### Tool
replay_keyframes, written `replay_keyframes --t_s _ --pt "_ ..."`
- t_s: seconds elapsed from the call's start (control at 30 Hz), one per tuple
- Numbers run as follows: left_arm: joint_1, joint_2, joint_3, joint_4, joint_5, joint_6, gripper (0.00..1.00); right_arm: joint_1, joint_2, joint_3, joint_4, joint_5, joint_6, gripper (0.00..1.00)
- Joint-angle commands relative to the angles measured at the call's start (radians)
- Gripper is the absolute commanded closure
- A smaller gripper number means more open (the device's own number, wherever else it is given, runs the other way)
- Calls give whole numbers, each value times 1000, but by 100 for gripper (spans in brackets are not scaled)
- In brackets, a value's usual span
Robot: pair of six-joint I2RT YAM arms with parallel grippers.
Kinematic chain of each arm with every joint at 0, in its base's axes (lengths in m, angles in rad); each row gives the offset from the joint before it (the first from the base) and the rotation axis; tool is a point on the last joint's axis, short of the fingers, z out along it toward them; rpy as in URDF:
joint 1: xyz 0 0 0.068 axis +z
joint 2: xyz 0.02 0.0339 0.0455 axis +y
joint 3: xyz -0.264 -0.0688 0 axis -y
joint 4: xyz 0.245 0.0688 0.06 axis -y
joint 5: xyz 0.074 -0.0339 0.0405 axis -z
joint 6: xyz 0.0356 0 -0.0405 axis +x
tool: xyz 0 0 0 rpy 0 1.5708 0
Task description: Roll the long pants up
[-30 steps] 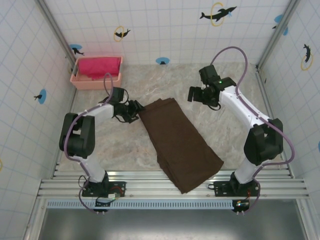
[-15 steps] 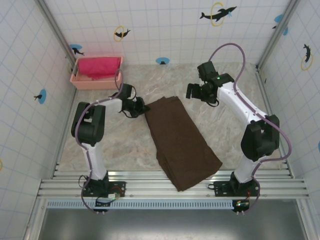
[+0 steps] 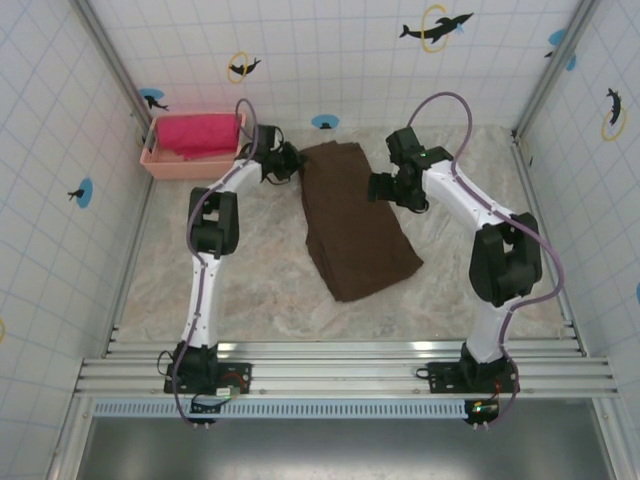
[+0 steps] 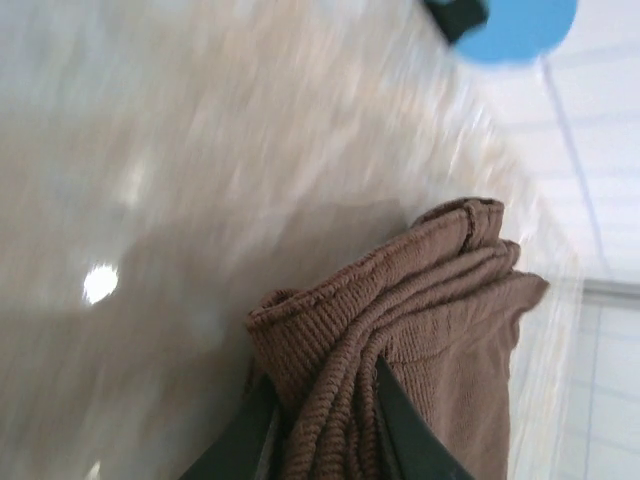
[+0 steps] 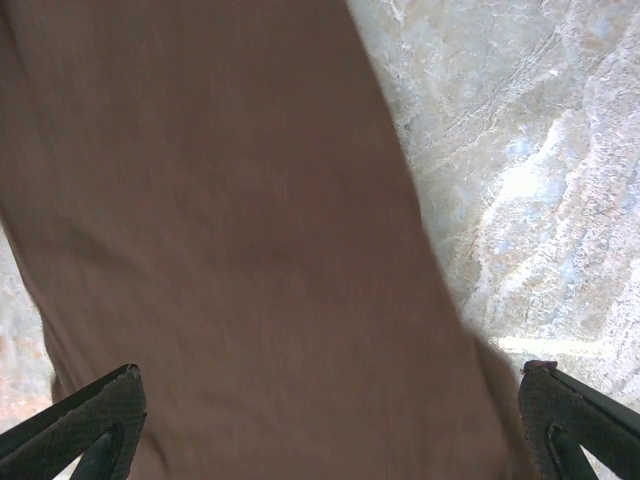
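Long pants (image 3: 352,225) lie folded into a long brown strip on the counter (image 3: 240,270), toward its far side. At far left, a pink cloth (image 3: 205,132) sits in a tray (image 3: 158,160). My left gripper (image 4: 325,395) is clenched on the pants' bunched far-left corner. My right gripper (image 5: 328,368) hangs spread wide over their right side.

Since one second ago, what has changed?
The left end effector, shut on a corner of the pants, dragged them toward the far wall. The right end effector shifted slightly and hangs open above them. The basket stayed put.
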Motion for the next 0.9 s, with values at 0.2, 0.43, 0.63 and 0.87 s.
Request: replay_keyframes --t_s 0.2,0.43,0.63,0.87 --pt "111 -10 144 29 44 -39 3 -56 6 63 -82 35 -99 1" --pt "132 -468 -455 122 121 33 3 -146 60 27 -64 45 -134 1" --pt "103 -761 -888 130 130 63 3 -167 207 87 -59 -10 -140 1" --pt "36 -958 -1094 17 93 103 3 -120 269 45 -32 -123 -96 1"
